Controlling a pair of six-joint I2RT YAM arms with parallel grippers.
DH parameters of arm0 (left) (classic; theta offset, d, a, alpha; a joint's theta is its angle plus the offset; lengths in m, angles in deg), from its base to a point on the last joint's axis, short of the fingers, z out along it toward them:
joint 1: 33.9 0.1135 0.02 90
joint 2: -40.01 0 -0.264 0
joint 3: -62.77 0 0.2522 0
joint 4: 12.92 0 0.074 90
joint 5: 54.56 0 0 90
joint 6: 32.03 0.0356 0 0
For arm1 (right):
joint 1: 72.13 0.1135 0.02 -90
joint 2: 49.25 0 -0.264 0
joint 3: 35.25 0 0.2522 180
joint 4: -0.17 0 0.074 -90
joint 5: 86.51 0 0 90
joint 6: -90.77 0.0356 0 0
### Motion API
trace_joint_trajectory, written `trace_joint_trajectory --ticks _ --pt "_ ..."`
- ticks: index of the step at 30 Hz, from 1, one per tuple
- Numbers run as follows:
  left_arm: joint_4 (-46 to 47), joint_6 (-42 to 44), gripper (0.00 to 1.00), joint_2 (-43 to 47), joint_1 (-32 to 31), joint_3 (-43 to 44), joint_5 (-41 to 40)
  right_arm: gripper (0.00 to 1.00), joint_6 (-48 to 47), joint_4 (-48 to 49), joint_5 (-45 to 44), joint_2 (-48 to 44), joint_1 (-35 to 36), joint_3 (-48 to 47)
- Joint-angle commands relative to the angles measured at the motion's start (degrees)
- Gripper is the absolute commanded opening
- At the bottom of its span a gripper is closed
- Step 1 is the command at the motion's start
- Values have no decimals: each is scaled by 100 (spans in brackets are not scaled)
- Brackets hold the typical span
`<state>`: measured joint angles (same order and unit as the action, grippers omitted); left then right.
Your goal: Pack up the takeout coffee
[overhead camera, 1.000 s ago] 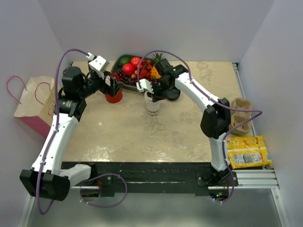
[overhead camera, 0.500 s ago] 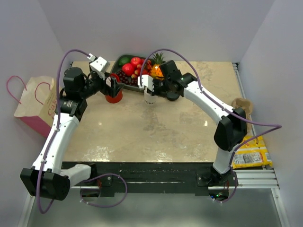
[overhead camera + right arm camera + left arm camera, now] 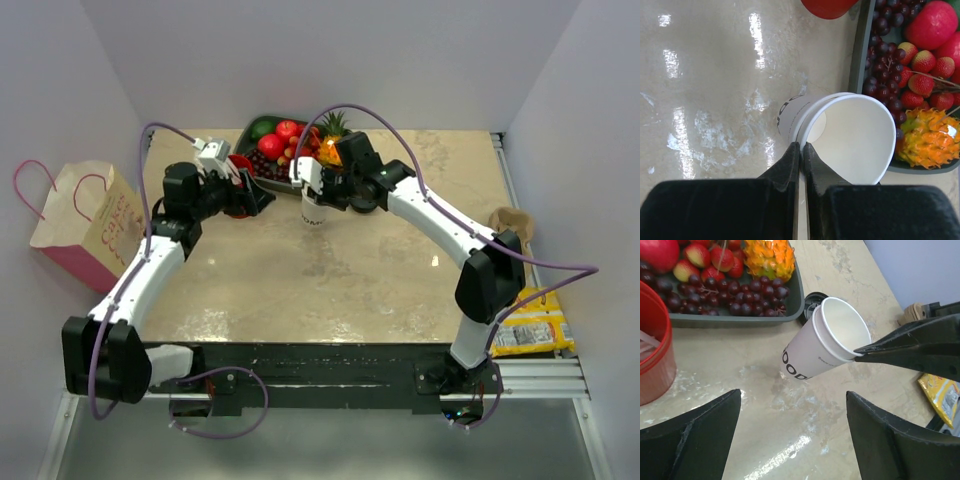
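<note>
The right gripper (image 3: 801, 146) pinches the rim of a tilted, lidless white paper cup (image 3: 822, 342). A loose round black lid lies just behind that cup, nearer the right fingers. The left gripper (image 3: 794, 396) gapes empty.

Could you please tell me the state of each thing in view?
white paper cup: lidless, tilted, held by its rim
black lid: off the cup, lying beside the fruit tray
right gripper: shut on the cup's rim
left gripper: open, empty
red cup: upright
</note>
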<state>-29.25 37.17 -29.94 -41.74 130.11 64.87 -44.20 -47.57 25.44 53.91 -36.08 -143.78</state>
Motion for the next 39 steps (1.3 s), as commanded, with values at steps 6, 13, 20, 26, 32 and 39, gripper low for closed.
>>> trace_joint_trajectory --ticks 6,13,20,26,32,39 --pt "1294 -777 91 -1213 -367 354 616 0 225 -179 -420 309 77 -604" --pt "1925 -1320 91 -2091 -394 601 1239 0 305 101 -657 223 86 -447" --pt "2217 -1629 90 -2628 -394 829 1566 0 410 67 -807 346 77 -570" --pt "2296 -1787 86 -2901 -377 856 1469 0 498 75 -825 425 77 -631" --pt "2735 -2174 86 -3235 -368 847 1653 0 428 32 -851 442 77 -658" --pt "2805 -2288 86 -3490 -368 944 1671 0 463 31 -833 495 86 -710"
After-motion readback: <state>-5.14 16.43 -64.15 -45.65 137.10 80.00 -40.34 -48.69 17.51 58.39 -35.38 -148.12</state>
